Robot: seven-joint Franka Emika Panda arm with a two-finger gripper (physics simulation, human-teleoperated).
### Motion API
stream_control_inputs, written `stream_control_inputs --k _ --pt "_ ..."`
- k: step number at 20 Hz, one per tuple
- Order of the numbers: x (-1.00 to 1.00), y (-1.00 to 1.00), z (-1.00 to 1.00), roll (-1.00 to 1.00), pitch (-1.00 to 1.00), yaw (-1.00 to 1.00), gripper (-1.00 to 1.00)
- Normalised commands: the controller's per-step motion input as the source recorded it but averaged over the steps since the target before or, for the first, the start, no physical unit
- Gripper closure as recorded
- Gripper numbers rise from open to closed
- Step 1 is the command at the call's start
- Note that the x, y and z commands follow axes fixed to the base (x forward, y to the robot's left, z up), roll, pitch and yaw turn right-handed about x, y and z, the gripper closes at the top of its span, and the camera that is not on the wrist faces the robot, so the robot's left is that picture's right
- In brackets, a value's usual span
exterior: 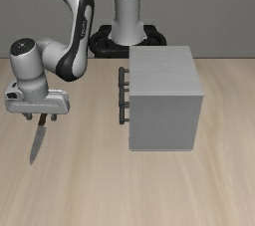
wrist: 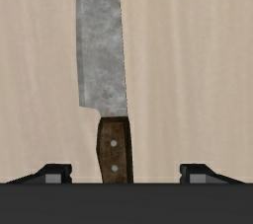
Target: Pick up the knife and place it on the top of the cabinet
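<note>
Now, end effector (exterior: 42,116): open wide, gripping nothing, fingers (wrist: 47,175) either side of the handle (wrist: 114,152), not touching it
Knife (wrist: 102,40): flat on bench (exterior: 90,195), 2 rivets in handle
Cabinet (exterior: 164,96): well apart from knife

Knife (exterior: 38,142) (wrist: 104,60): mottled grey blade, brown riveted handle; is lying on the pale wood surface at lower left of the exterior frame, tip pointing down-frame | Cabinet (exterior: 164,96): plain grey box; is standing upright right of centre, dark handles facing frame-left.
</note>
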Motion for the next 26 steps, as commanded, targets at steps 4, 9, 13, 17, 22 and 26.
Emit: stream_control_inputs --k 4,9,13,17,22,26 --pt "0.00 0.00 0.00 0.00 0.00 0.00 1.00" --pt "0.00 0.00 0.60 0.00 0.00 0.00 1.00" --pt "0.00 0.00 1.00 0.00 0.00 0.00 1.00" --pt "0.00 0.00 1.00 0.00 0.00 0.00 1.00" --pt "0.00 0.00 1.00 0.00 0.00 0.00 1.00" --pt "0.00 0.00 1.00 0.00 0.00 0.00 1.00"
